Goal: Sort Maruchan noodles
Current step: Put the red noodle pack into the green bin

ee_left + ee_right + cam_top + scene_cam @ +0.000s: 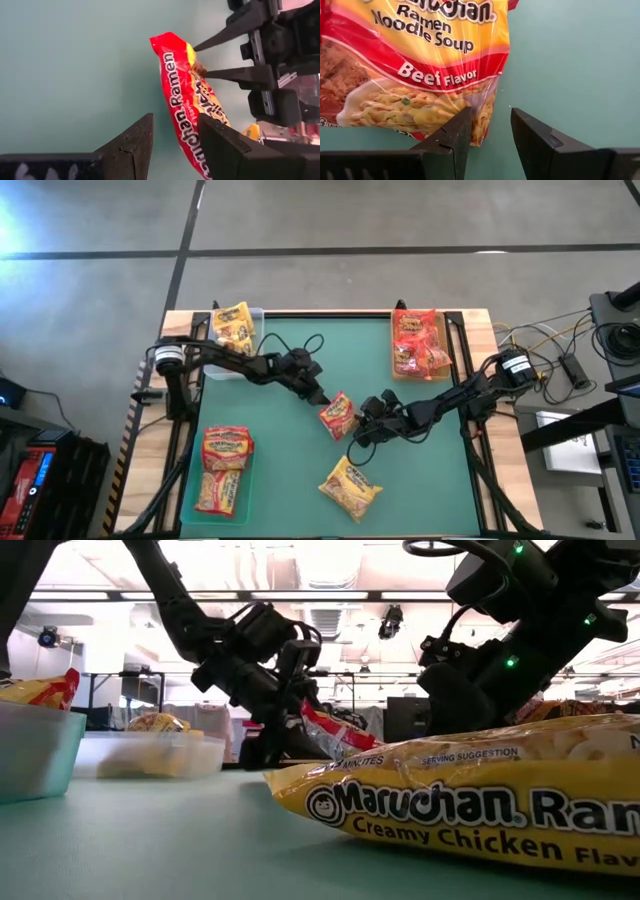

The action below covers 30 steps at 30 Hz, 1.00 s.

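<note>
A red Maruchan noodles packet (337, 417) stands tilted at the middle of the green mat, between my two grippers. My left gripper (322, 398) comes from the left. Its fingers are open around the packet's near end (186, 145). My right gripper (363, 420) comes from the right, open, with the packet's corner (481, 125) between its fingers. A yellow Creamy Chicken packet (350, 488) lies flat on the mat nearer the front edge. My left gripper has the packet's end between its open fingers. The packet lies against the inner side of one finger (215, 140), and mat shows between it and the other finger. The packet's end by these fingers is raised (312, 718); its other end is low by the mat. My right gripper slants down from the table's right. The packet's printed corner (482, 117) lies against the inner side of one finger (452, 137). The other finger (535, 140) stands apart from it.
A clear tray (250, 315) at the far left holds yellow packets. A tan tray (395, 330) at the far right holds red ones. A green tray (200, 480) at the near left holds red-orange ones. Cables lie off the table's right side.
</note>
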Each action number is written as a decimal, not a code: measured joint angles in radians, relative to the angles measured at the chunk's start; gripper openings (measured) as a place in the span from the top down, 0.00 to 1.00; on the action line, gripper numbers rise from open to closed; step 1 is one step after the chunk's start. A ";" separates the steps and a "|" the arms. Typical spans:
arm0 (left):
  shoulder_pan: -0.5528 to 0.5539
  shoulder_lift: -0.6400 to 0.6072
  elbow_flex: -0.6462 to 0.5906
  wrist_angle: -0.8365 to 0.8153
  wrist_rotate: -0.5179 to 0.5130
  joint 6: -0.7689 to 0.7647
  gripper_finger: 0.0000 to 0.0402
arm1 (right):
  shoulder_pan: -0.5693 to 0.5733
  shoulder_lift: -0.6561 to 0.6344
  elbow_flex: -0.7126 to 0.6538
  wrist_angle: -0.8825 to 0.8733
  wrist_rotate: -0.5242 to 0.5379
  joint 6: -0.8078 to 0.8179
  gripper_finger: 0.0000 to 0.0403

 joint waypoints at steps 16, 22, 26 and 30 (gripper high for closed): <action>-0.028 0.068 0.092 -0.012 0.177 -0.061 0.66 | 0.000 0.000 0.000 0.007 -0.005 -0.028 0.67; -0.028 0.085 0.092 -0.006 0.165 -0.174 0.66 | 0.000 0.000 0.000 0.012 -0.006 -0.039 0.67; -0.029 0.120 0.092 0.051 0.156 -0.332 0.66 | 0.000 0.000 0.000 0.015 -0.007 -0.051 0.67; -0.029 0.145 0.093 0.100 0.148 -0.413 0.66 | 0.000 0.000 0.000 0.013 -0.004 -0.066 0.67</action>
